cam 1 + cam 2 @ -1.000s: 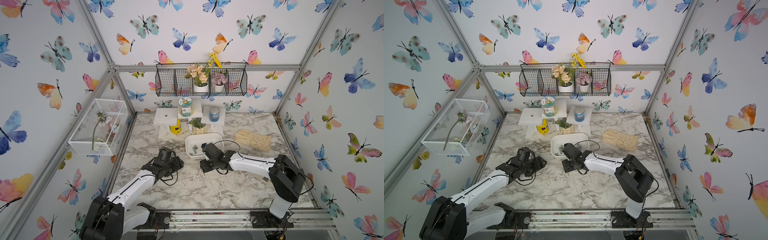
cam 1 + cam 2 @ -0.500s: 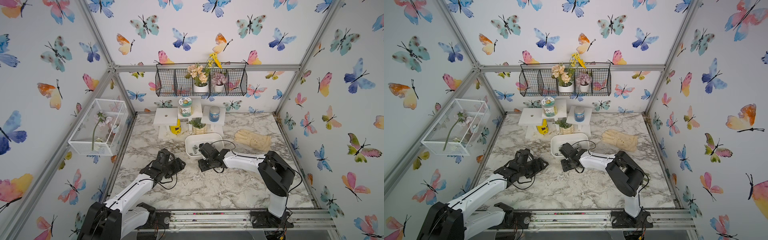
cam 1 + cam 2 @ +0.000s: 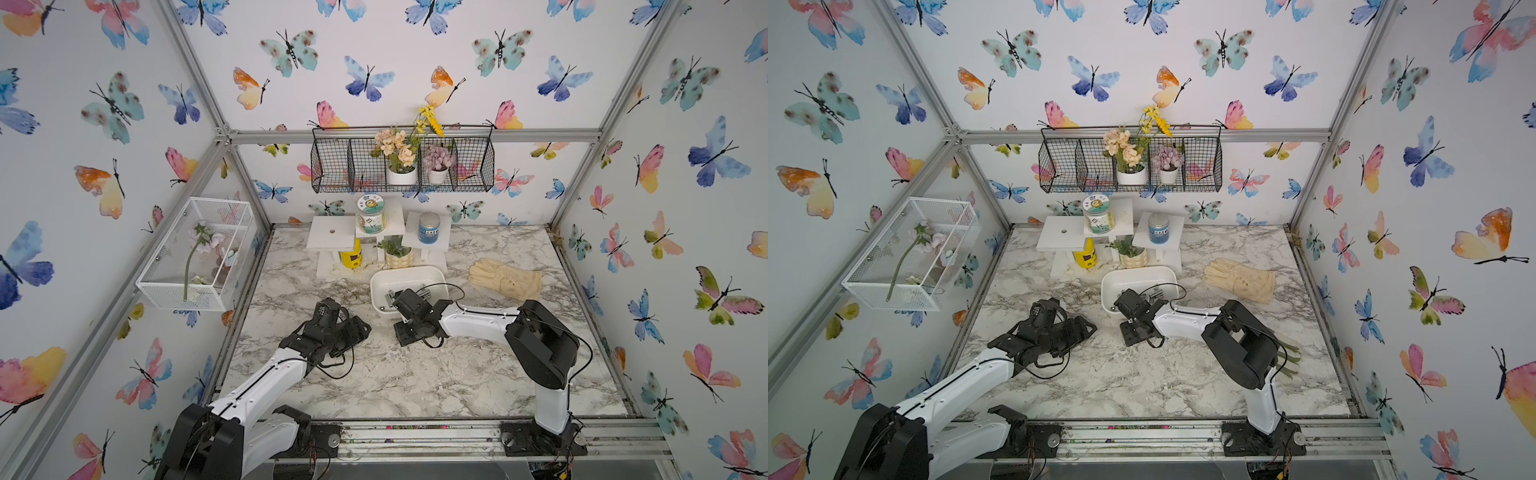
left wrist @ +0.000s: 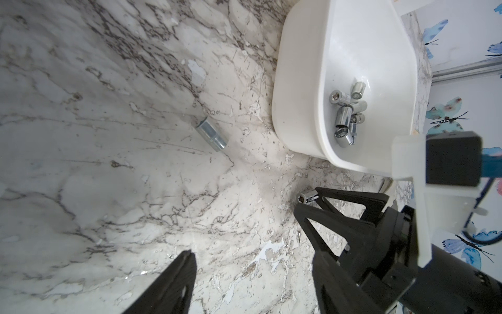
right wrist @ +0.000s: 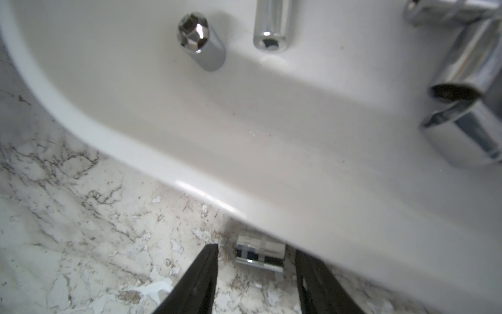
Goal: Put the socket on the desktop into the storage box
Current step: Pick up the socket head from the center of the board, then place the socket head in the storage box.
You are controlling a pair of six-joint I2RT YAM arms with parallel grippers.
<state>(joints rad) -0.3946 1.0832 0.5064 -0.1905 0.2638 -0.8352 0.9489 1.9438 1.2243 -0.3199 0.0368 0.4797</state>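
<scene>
Change: Over the last second the right arm [image 3: 478,322] has drawn its elbow inward. This has carried its wrist up to the near wall of the storage box [image 3: 409,272]. The left arm [image 3: 286,365] has scarcely shifted.

Meaning: The reach looks finished, and the pick is probably the step in hand. Nothing is lifted yet, so this piece has not begun its trip into the box.

Socket: In the right wrist view the socket [image 5: 259,254] lies on its side on the tabletop [image 5: 68,244]. It is tucked at the foot of the box's outer wall, and whether it touches that wall cannot be told.

Socket and right jaws: It sits between the two black jaws, roughly centred, with a sliver of tabletop showing on either side.

Right jaws: They stand apart, straddling the socket without pinching it.

Left jaws: They are spread wide over bare tabletop and hold nothing.

Second socket: In the left wrist view another loose socket [image 4: 212,134] rests on the tabletop near the box, well apart from the left jaws.

Box contents: Several chrome sockets [image 4: 346,114] are heaped inside.

Risk: The wall crowds the jaws, and a round chrome piece may roll or slip out as they close.
</scene>
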